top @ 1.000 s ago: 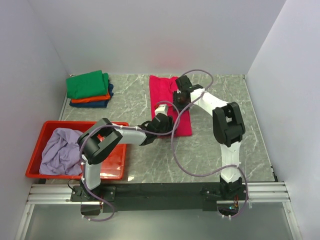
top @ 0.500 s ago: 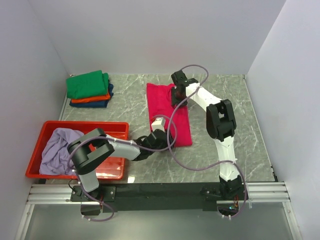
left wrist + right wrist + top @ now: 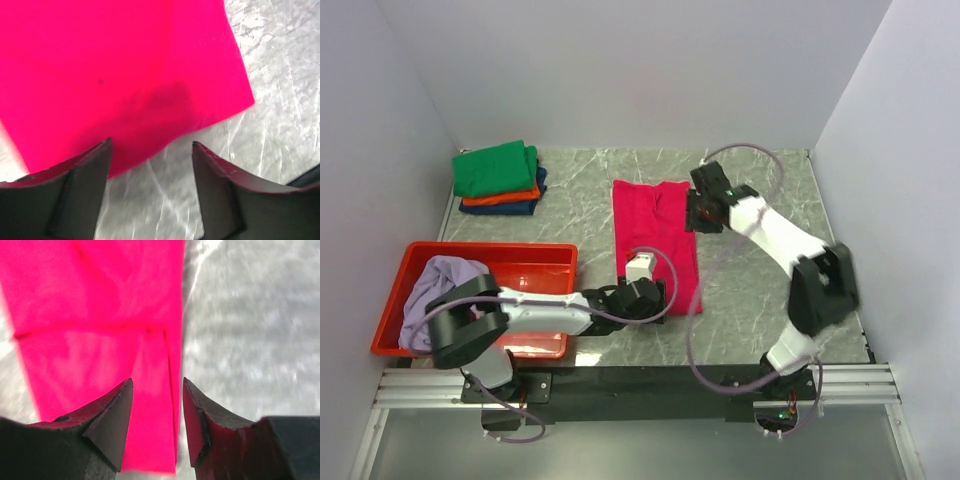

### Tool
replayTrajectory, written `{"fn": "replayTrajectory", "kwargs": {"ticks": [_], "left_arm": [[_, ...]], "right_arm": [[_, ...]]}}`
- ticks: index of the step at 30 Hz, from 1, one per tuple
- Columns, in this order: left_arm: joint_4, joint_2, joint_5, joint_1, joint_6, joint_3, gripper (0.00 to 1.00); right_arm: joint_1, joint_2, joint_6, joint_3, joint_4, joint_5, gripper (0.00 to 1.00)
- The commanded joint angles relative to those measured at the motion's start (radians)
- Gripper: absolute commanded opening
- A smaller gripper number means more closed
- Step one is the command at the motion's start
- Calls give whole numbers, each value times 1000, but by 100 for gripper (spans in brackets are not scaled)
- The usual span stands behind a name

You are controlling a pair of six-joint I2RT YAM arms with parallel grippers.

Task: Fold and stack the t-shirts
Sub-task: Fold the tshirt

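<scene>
The pink shirt [image 3: 655, 235] lies flat on the tabletop [image 3: 760, 290], a long strip. The left gripper [image 3: 150, 145] hangs wide over its near hem. The right gripper [image 3: 157, 385], parted at the far right edge, looks empty. Both should pinch matching corners squarely before folding.

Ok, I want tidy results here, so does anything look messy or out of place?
Only the lavender t-shirt: it lies crumpled and unfolded in the red tray at the near left. The crimson-pink t-shirt lies flat in a long strip on the table, and the folded stack at the back left looks fairly neat.
</scene>
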Motion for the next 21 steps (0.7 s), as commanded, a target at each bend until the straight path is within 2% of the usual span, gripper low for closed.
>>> {"fn": "replayTrajectory", "kwargs": {"ticks": [1, 2, 3, 5, 11, 16, 21], "left_arm": [[-159, -137, -83, -21, -31, 32, 72], [-170, -160, -90, -19, -43, 12, 76], [-182, -180, -97, -21, -71, 2, 83], [-237, -223, -116, -21, -95, -26, 86], [-337, -288, -163, -16, -226, -121, 89], [-322, -338, -168, -16, -270, -179, 87], [-322, -326, -180, -2, -273, -178, 85]], "right_arm": [[52, -189, 44, -164, 79, 51, 52], [58, -251, 58, -204, 82, 57, 53], [64, -281, 65, -275, 82, 65, 54], [79, -360, 88, -345, 99, 65, 55], [148, -510, 154, -551, 128, 36, 55], [202, -551, 190, -619, 122, 43, 55], [233, -550, 228, -678, 134, 49, 55]]}}
